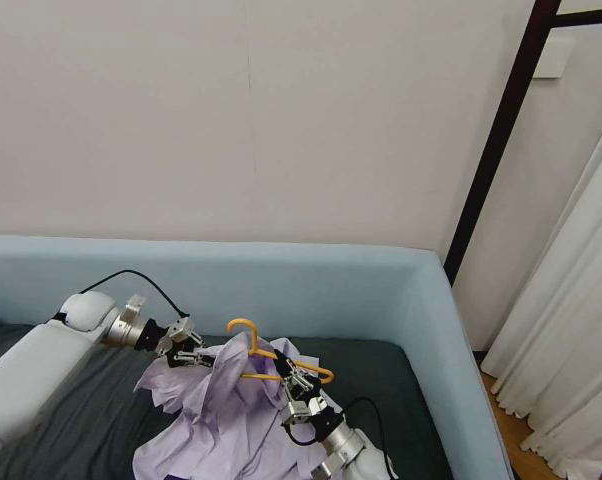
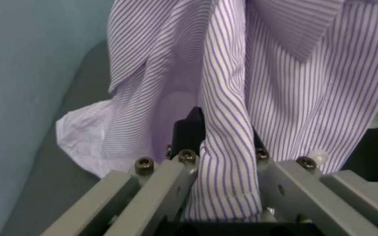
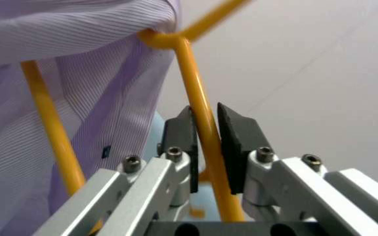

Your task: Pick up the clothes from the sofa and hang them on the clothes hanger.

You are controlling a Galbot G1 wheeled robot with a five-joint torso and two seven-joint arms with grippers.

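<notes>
A purple striped shirt (image 1: 221, 415) lies heaped on the dark sofa seat (image 1: 81, 420), partly draped over a yellow hanger (image 1: 271, 360). My left gripper (image 1: 189, 352) reaches in from the left and is shut on a fold of the shirt (image 2: 225, 162). From below, my right gripper (image 1: 299, 385) is shut on the hanger's upper bar, its dark pads (image 3: 235, 142) pressed against the wire. The hanger's hook (image 1: 239, 325) sticks up above the cloth.
The sofa has a light blue back (image 1: 281, 280) and a side arm (image 1: 451, 380) on the right. Beyond it stand a dark door frame (image 1: 496, 130) and white curtains (image 1: 571, 330). A bare wall (image 1: 231, 110) rises behind.
</notes>
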